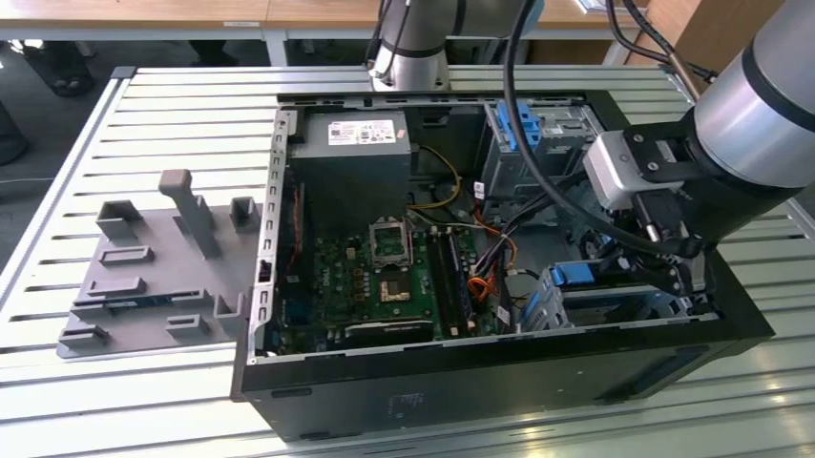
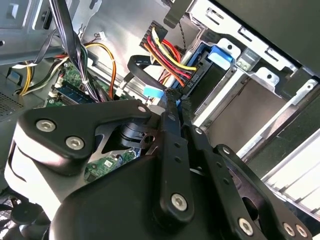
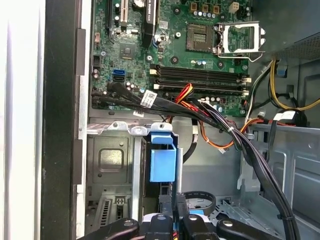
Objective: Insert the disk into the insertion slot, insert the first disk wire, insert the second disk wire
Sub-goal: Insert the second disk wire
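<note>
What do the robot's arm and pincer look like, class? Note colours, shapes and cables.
The arm is a thick silver-grey tube with dark joints; a small grey box sits at its wrist, and black cables loop above it. The pincer is matte black metal: flat linked bars joined by silver screws, narrowing to slim fingers.

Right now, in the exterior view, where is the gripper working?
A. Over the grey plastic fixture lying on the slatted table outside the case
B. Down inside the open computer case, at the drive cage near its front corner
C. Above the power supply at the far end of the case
B: the gripper is lowered into the open computer case, beside the blue-tabbed drive cage on the exterior view's right.
</note>
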Tool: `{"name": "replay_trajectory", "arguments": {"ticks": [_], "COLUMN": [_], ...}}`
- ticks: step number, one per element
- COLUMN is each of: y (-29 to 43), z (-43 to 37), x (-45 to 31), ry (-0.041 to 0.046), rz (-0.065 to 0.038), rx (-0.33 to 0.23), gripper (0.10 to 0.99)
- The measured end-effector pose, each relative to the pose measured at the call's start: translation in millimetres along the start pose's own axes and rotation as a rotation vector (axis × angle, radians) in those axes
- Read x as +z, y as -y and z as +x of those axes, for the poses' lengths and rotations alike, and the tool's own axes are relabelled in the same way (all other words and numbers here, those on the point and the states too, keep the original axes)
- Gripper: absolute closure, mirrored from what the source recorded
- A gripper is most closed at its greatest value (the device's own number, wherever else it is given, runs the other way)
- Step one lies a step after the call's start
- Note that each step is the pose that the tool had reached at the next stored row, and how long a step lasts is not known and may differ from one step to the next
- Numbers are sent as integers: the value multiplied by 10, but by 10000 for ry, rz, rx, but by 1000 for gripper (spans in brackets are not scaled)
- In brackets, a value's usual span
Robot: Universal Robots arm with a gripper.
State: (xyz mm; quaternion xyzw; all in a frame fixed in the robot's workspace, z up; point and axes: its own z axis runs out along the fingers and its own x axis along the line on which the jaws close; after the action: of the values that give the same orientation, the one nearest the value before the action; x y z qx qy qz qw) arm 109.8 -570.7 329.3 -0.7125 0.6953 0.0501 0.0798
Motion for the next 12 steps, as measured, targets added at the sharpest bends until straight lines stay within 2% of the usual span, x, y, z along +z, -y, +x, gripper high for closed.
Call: {"name": "replay_trajectory", "arguments": {"ticks": [12], "y": [-11], "z": [-4], "x": [-19], "ry": [2], "rz": [2], "rx": [3], "gripper": [937]}}
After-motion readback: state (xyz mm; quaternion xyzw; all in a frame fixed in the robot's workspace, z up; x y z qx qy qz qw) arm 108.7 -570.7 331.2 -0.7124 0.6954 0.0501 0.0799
